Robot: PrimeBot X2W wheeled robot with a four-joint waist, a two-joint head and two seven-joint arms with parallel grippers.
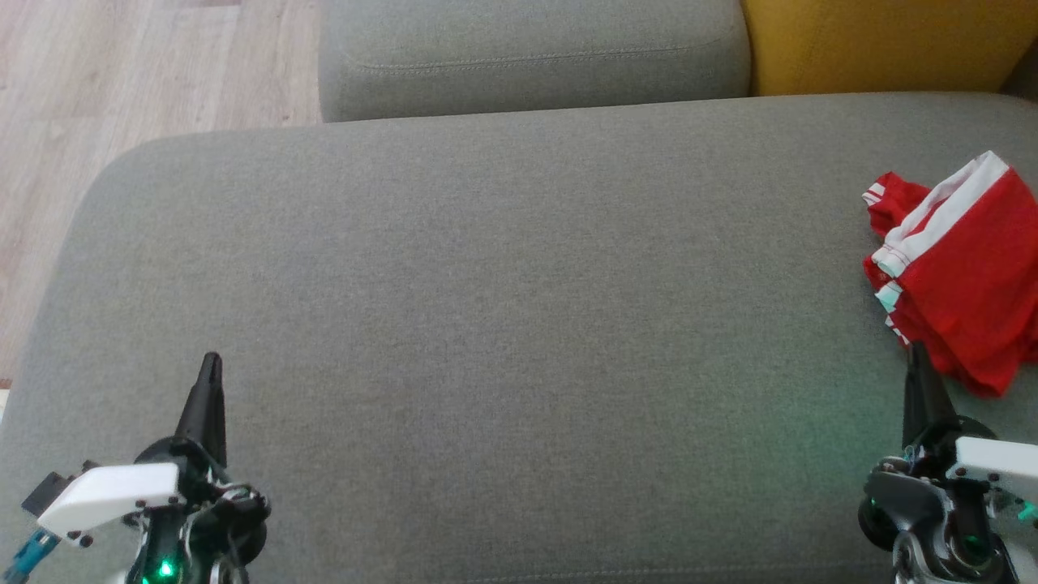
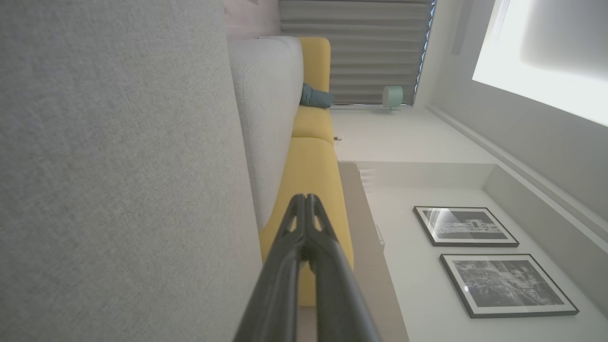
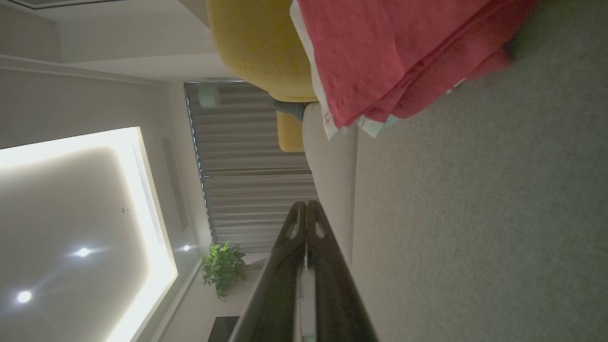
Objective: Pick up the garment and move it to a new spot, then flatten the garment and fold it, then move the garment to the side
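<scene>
The garment (image 1: pixel 965 272) is a red piece with white stripes, lying bunched at the far right of the grey sofa cushion (image 1: pixel 503 324). In the right wrist view the garment (image 3: pixel 394 57) lies close ahead of the fingers. My right gripper (image 1: pixel 918 357) is shut and empty at the lower right, its tip just short of the garment's near edge. My left gripper (image 1: pixel 211 363) is shut and empty at the lower left, far from the garment. Each wrist view shows its own pair pressed together: left gripper (image 2: pixel 304 198), right gripper (image 3: pixel 306 205).
A second grey cushion (image 1: pixel 531 53) and a yellow cushion (image 1: pixel 884 40) stand behind the seat. Wood floor (image 1: pixel 122 73) lies beyond the cushion's left edge. Bare grey fabric stretches between the two grippers.
</scene>
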